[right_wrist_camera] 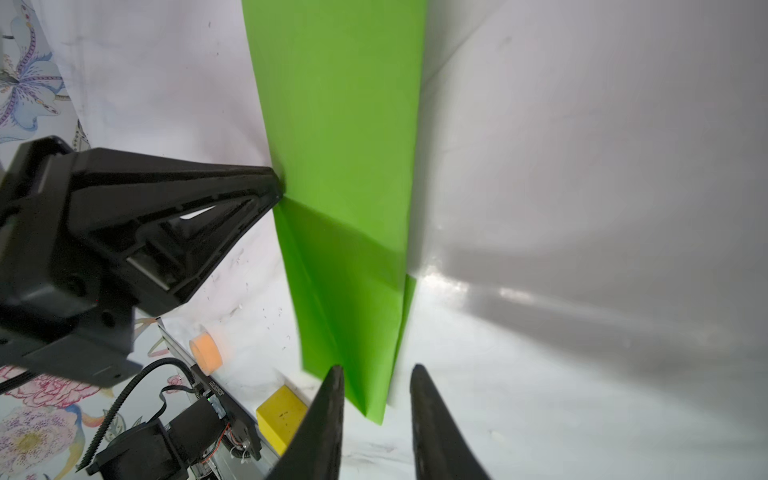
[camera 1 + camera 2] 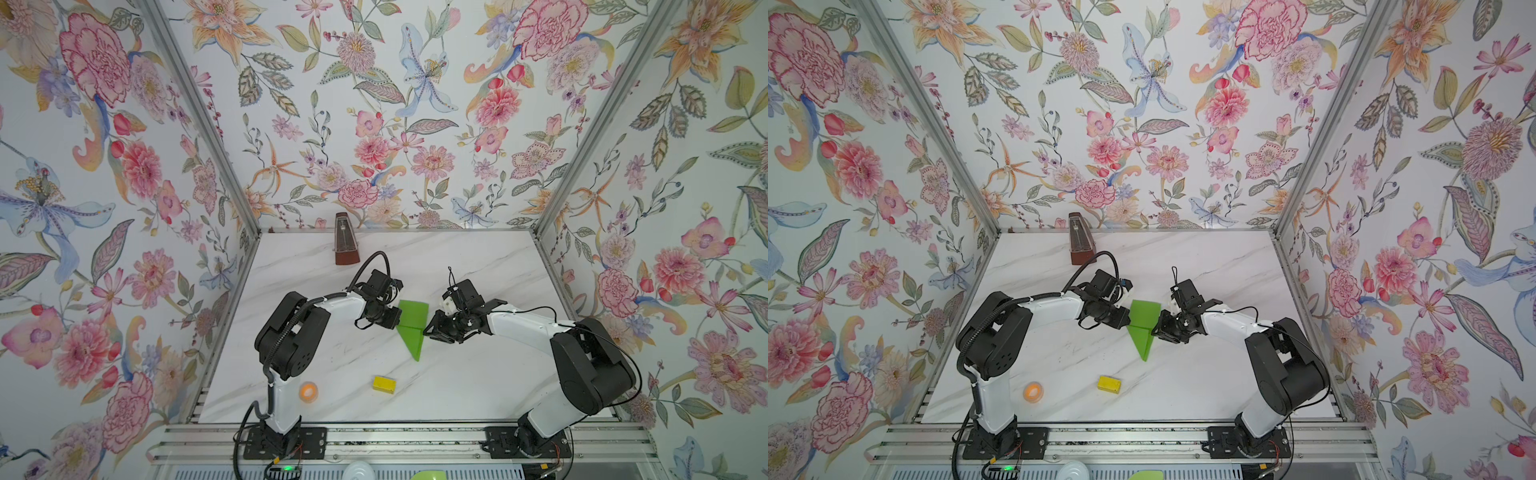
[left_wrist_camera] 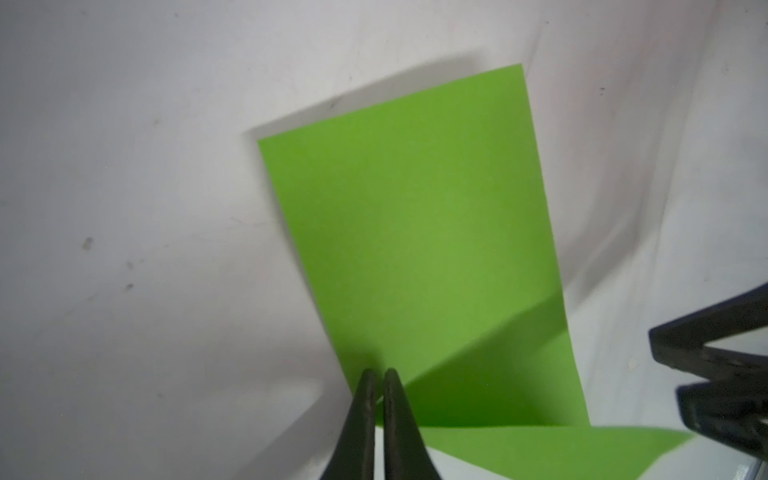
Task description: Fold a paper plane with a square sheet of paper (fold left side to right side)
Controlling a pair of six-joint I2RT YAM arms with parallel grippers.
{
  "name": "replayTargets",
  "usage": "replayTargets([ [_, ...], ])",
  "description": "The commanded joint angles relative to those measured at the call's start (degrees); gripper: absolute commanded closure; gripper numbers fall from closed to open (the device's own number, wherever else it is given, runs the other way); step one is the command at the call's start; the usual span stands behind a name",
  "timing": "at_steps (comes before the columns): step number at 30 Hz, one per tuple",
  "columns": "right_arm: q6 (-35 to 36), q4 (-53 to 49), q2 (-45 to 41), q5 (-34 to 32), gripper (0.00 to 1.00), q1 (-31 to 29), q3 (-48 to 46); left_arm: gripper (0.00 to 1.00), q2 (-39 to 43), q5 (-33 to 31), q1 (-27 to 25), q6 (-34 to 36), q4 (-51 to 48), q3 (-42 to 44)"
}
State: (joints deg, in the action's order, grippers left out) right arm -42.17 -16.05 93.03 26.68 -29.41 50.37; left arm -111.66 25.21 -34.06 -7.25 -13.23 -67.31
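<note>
Although already creased into a dart, the green paper plane [image 2: 411, 328] lies near the middle of the marble table [image 2: 478, 374], nose toward 6 o'clock. At its 9 o'clock edge the left gripper [image 3: 379, 372] has its jaws a sliver apart; whether they pinch the paper cannot be told. At 3 o'clock the right gripper [image 1: 376, 368] stands spread, just beside the paper. A yellow block [image 2: 384, 384] sits at 7 o'clock, an orange roll [image 2: 308, 392] at 8, a brown metronome [image 2: 345, 241] at 11

Matt lime-green paper plane [image 2: 413, 322]; glossy marble-look table [image 2: 457, 374]; fingers [image 1: 324, 424] perhaps matt plastic.
</note>
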Motion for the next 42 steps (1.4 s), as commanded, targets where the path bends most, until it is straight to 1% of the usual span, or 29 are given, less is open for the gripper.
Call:
replayTargets([
  [1,2.93,-1.96,0.76,1.14,0.7,-0.03,1.75,0.85,1.69,-1.07,0.4,0.36,-1.23,-1.16],
  [5,2.82,-2.02,-0.43,0.7,0.69,-0.08,1.35,0.78,4.75,-1.4,0.4,-0.92,-1.77,-0.54],
  [12,2.63,0.59,-4.9,1.14,0.66,-1.7,0.0,0.76,8.46,-0.37,-0.02,-4.55,-2.76,1.54],
  [13,2.62,1.17,-5.2,1.26,0.65,-3.28,-0.07,0.75,8.86,-0.64,-0.26,-4.81,-3.0,1.78],
  [17,2.91,1.22,-3.67,0.89,0.62,-5.51,1.13,0.73,10.63,-2.05,-0.32,-6.38,-2.93,3.01],
  [21,3.03,-1.62,-1.29,-2.33,0.62,-5.74,2.44,0.7,11.72,-2.6,-0.37,-7.85,-2.6,4.06],
  [24,3.12,-3.0,-1.74,-4.97,0.6,-5.66,2.35,0.66,12.07,-2.67,-0.35,-8.57,-2.36,4.85],
  [29,4.48,-5.11,-6.15,-8.51,0.52,-6.21,2.11,0.62,13.13,-3.36,-0.31,-9.48,-2.05,5.78],
  [33,5.62,-3.83,-9.72,-8.81,0.48,-7.52,1.04,0.59,14.79,-5.72,-0.26,-10.75,-1.88,6.83],
  [35,5.63,-3.53,-10.36,-9.16,0.47,-7.7,0.71,0.56,15.65,-7.39,-0.19,-12.14,-1.09,7.85],
  [39,5.71,-2.32,-9.62,-8.08,0.46,-7.72,0.63,0.5,16.76,-5.87,-0.04,-14.49,2.42,10.31],
  [42,5.7,-1.66,-7.9,-7.7,0.47,-7.8,0.78,0.49,16.41,-2.27,-0.11,-15.62,5.26,11.51],
])
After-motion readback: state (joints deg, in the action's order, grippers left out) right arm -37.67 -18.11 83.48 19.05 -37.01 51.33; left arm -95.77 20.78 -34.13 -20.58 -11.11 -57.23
